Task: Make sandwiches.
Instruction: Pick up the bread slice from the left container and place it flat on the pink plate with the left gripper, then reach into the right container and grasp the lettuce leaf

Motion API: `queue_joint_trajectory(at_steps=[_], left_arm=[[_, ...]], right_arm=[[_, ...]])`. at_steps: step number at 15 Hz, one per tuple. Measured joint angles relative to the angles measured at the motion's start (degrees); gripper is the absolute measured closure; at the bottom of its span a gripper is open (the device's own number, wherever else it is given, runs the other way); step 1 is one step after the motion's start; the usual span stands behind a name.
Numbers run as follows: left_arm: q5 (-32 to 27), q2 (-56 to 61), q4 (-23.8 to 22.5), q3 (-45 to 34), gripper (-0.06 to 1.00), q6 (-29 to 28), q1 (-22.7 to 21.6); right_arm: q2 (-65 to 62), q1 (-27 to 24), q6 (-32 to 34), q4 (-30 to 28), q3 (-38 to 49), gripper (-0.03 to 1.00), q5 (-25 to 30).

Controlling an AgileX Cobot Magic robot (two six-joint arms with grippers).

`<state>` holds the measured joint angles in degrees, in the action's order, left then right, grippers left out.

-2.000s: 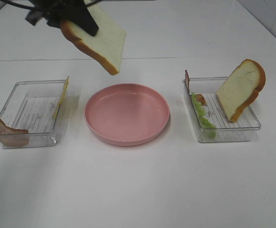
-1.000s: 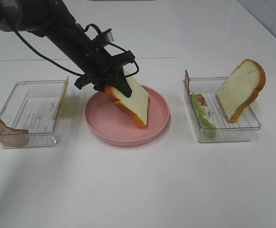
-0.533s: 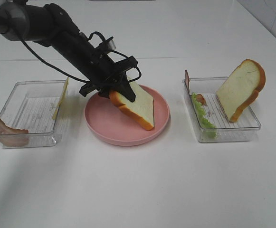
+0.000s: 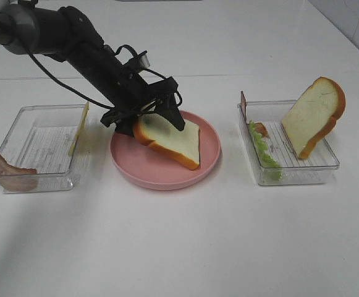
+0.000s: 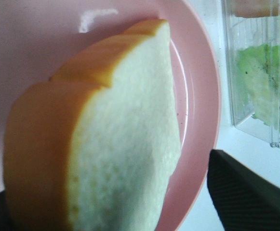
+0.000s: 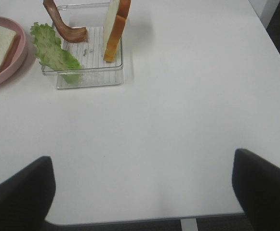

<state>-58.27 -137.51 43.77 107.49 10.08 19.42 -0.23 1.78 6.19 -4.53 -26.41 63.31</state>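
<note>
- Exterior high view shows you the left gripper (image 4: 151,127) down over the pink plate (image 4: 141,166), with its jaws spread on either side of a bread slice (image 4: 174,139).
- That bread slice lies white face up on the plate, across the middle. You cannot tell whether its gripper end is fully down.
- From the left wrist, one finger (image 5: 250,192) stands clear of the slice, with plate showing in the gap. The other is only a dark sliver at the frame's corner, so the slice sits between open jaws and is not clamped.
- Your right gripper (image 6: 140,163) hangs over bare table (image 4: 198,247), with its jaws wide apart and nothing between them.
- In the right tray, a second bread slice (image 4: 312,117) stands on edge and leans toward the outer wall. The lettuce (image 4: 262,151) drapes over the wall nearest the plate, and a bacon strip (image 4: 243,104) rises at the back corner.
- In the left tray (image 4: 37,148), the cheese square (image 4: 80,127) leans on the wall nearest the plate. A second bacon strip (image 4: 6,170) hangs over the tray's outer front corner.
</note>
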Motion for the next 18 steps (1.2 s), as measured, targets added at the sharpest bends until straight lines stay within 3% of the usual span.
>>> queue_joint_trajectory(at_steps=[7, 13, 15, 18], left_arm=[[-8.94, 4.41, -20.17, 5.16, 0.22, -11.75, 0.0], [-11.06, 12.89, -33.4, 9.68, 0.14, -13.75, 2.92], [-11.12, 17.07, -37.07, 9.68, 0.14, -13.06, 0.34], [-11.12, 21.49, -42.46, 9.63, 0.14, -10.43, -8.71]], right_arm=[[0.0, 0.0, 0.0, 0.0, 0.0, 0.01, 0.0], [0.0, 0.0, 0.0, 0.0, 0.0, 0.01, 0.0], [0.0, 0.0, 0.0, 0.0, 0.0, 0.01, 0.0], [0.0, 0.0, 0.0, 0.0, 0.0, 0.01, 0.0]])
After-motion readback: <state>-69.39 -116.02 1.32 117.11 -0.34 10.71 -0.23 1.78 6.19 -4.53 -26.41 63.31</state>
